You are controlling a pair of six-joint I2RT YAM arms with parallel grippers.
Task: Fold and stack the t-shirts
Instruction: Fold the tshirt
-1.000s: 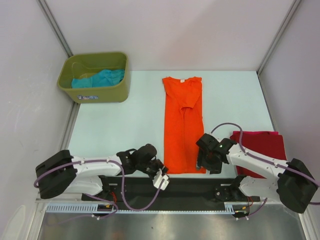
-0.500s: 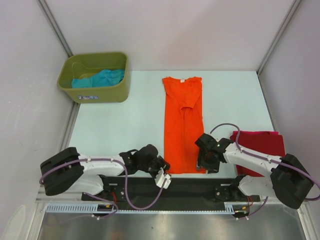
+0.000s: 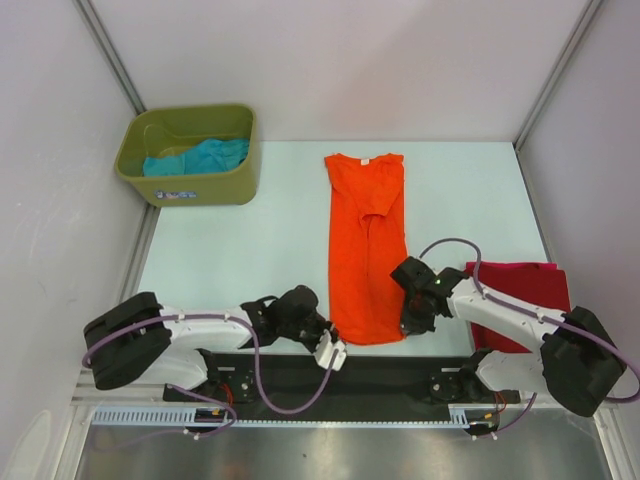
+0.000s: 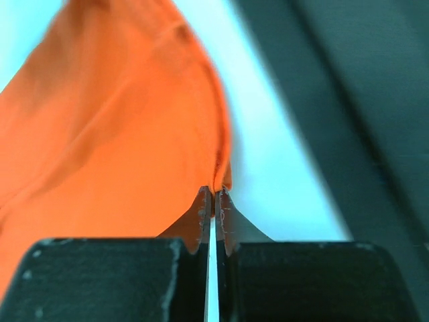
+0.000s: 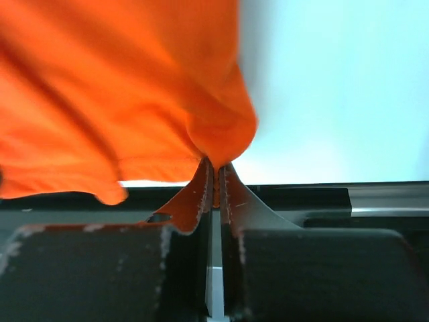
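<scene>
The orange t-shirt (image 3: pixel 366 240) lies as a long narrow strip down the middle of the table, collar at the far end. My left gripper (image 3: pixel 327 331) is shut on its near left hem corner (image 4: pixel 220 176). My right gripper (image 3: pixel 408 322) is shut on the near right hem corner (image 5: pixel 224 137), which is bunched and lifted a little. A folded dark red t-shirt (image 3: pixel 520 300) rests at the right, partly under my right arm. The teal t-shirt (image 3: pixel 198 157) lies crumpled inside the bin.
An olive-green plastic bin (image 3: pixel 188 186) stands at the far left corner of the table. A black rail (image 3: pixel 390 375) runs along the near edge, just behind both grippers. Grey walls close the space on the left, back and right.
Both grippers have moved in onto the near hem of the orange shirt and gone from open to shut on its corners. The hem's near edge now looks pulled and rounded.
</scene>
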